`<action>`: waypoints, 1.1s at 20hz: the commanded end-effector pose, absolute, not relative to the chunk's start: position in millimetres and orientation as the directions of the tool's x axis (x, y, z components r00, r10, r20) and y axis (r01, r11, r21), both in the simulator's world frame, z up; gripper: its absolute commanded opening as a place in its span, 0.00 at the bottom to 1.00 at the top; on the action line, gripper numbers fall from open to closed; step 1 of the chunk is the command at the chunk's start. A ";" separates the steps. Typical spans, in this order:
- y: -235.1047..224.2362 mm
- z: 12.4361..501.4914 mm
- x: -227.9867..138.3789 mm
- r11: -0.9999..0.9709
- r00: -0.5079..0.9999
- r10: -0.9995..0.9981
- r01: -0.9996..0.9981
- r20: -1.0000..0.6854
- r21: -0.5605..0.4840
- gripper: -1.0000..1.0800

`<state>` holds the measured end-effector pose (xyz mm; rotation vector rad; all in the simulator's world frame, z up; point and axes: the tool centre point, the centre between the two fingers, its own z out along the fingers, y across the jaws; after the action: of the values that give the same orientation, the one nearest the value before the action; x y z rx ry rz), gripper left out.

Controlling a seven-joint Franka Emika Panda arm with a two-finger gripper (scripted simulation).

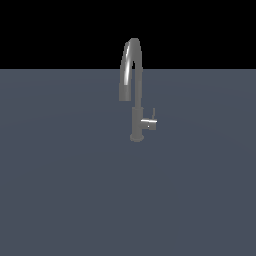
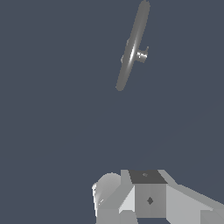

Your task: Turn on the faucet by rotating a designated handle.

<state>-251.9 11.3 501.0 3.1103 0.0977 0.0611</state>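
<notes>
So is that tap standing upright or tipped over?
Upright: the faucet stands straight on its base, spout arching overhead, with the handle sticking out sideways.

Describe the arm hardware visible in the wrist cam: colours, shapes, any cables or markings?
Only part of the gripper shows: blocky faceted body in white and light grey, a dark top panel, a small dark diamond mark on the front face, and a rounded white housing beside it. No cables visible; fingers out of frame.

One faucet; one handle; one grey surface.

The handle projects from the faucet toward the exterior view's right.
</notes>
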 end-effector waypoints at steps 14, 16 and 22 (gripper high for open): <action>11.7 499.5 -227.0 -1.000 1.000 0.003 0.002 -0.008 -0.028 0.00; 11.6 498.7 -218.6 -0.999 1.000 -0.017 -0.018 -0.024 -0.047 0.00; 9.4 494.3 -185.8 -0.988 0.992 -0.092 -0.103 -0.092 -0.119 0.00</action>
<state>-194.8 10.3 495.9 3.2406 -0.1227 -0.1123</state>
